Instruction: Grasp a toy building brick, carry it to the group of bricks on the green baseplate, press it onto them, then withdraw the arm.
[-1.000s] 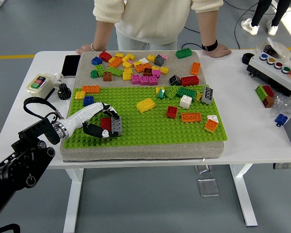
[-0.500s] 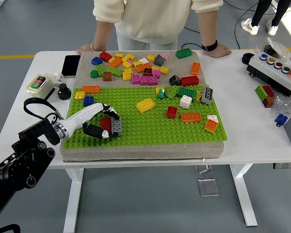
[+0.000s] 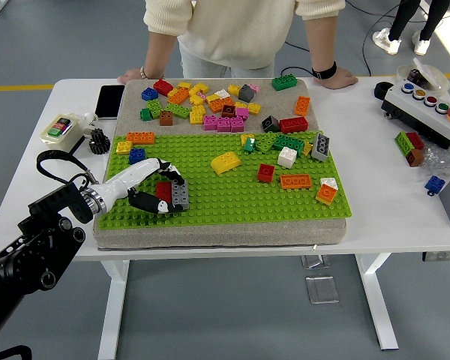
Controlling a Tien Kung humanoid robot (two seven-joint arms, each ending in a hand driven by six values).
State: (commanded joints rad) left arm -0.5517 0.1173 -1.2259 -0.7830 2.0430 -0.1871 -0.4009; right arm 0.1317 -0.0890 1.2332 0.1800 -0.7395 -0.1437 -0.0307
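The pressing step is judged to be in hand. The left hand (image 3: 159,193) is laid low on the green baseplate (image 3: 225,199), near its left front corner, and its fingers (image 3: 145,201) are curled around 2 bricks that stand side by side: a red brick (image 3: 163,191) and a grey brick (image 3: 181,194). The 2 bricks are touching each other and seem to be sitting on the plate's bumps, though it cannot be told if they are pushed all the way down. The grey brick is seen with round studs on top, and the red one is partly hidden under the thumb and fingers. For the next move, a firm push straight down is called for, so the bricks click on; then the fingers must be opened gently and the arm pulled back to the left without the bricks being dragged off. Many other bricks are scattered further back on the plate and on the tan mat (image 3: 210,94) behind it, well apart from the hand. A person's hands (image 3: 337,77) are rested on the far edge of the white table (image 3: 375,195). The right arm is not seen.
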